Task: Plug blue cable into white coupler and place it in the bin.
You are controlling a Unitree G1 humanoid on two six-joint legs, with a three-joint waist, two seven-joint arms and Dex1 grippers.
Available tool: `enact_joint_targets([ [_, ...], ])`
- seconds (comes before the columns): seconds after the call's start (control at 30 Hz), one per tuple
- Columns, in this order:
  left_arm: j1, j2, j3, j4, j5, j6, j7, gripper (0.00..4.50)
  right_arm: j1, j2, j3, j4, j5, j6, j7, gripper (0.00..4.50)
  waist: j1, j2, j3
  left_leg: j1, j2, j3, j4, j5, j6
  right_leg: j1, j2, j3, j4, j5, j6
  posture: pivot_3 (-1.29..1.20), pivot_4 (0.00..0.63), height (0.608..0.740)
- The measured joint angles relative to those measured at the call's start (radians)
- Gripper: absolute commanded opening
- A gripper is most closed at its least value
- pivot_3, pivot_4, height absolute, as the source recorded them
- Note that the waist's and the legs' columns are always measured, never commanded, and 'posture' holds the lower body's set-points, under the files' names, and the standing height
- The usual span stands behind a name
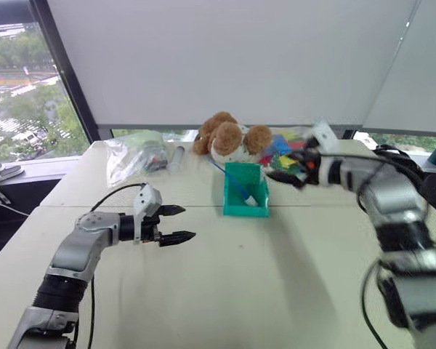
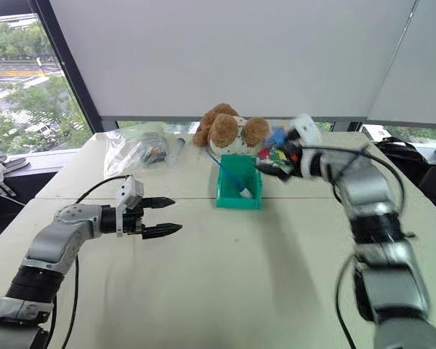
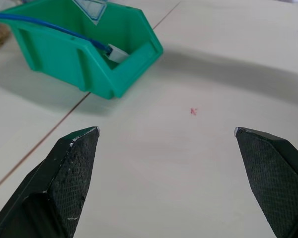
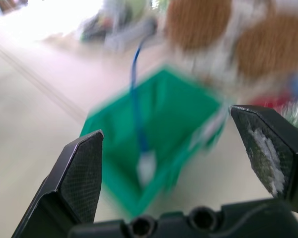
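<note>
Bench (image 1: 225, 291) is mostly bare up front, clutter along the far edge: teddy bear (image 1: 229, 138), clear bags (image 1: 134, 156), a heap of colourful bits (image 1: 283, 153) behind the right arm. Bin (image 1: 245, 190) sits mid-bench just in front of the bear, open top, low lip facing the robot. Blue cable (image 3: 49, 27) runs in over the bin's back wall, slopes down inside, ends in the white coupler (image 3: 116, 52) lying on the bin floor near the lip; the plug looks seated in the coupler, though the joint itself is too small to confirm. Cable's far end hangs out over the back wall toward the bear. Left end effector (image 1: 173, 224) hovers over bare bench, well apart from the bin, fingers spread wide, nothing between them. Right end effector (image 4: 181, 163) is up just beside the bin on its right, fingers spread, empty, pointed at the bin. Judgement: task looks basically done, mated cable and coupler are in the bin and released. Only things left: confirm the plug is fully home, maybe tuck the trailing cable in, pull both arms clear.
</note>
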Motion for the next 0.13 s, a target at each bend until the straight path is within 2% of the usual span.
enact_joint_targets([
  [0.13,0.007,0.039,0.026,-0.031,-0.02,0.03,0.01,4.5,0.328,-0.099,-0.171,-0.401,0.133,0.16,0.023,4.42,-0.002,0.0,0.001,0.002,0.001,0.0,0.0,0.0,0.0,0.002,0.0,0.0,0.0,0.0,0.0,0.0,0.15,0.74],
])
